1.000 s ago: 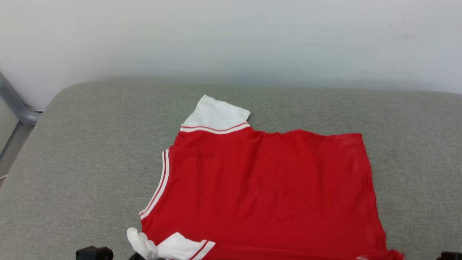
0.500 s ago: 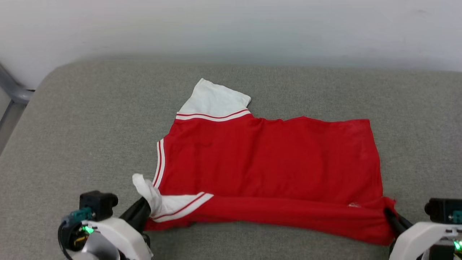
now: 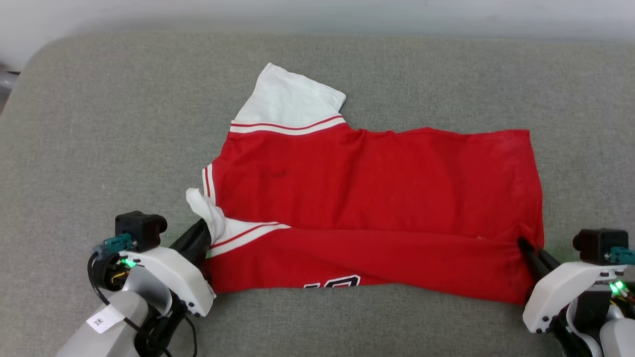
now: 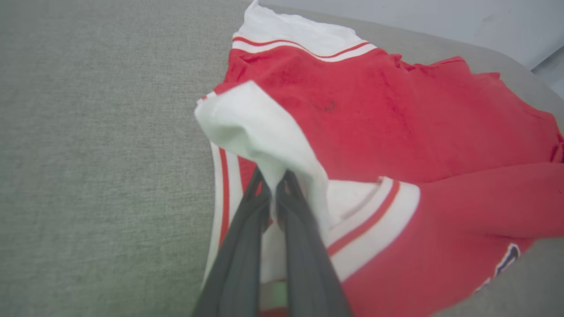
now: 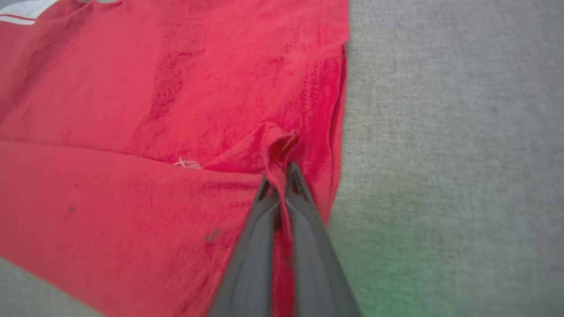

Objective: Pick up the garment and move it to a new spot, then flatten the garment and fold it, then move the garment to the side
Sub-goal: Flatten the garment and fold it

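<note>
Clamped on red white-sleeved jersey shirt [image 3: 377, 183]: left hand [image 4: 272, 178] at sleeve [image 4: 246, 119], right hand [image 5: 282, 171] at hem [image 5: 282, 145]. Probably mid-fold, with side move pending.

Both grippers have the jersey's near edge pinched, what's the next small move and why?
Probably let go of both corners: left fingers pinch the white sleeve, right fingers the hem; the garment is folded only partway over.

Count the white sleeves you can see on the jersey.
2. The far sleeve lies flat at the top edge of the jersey; the near sleeve is bunched at its left, pinched in the left gripper.
</note>
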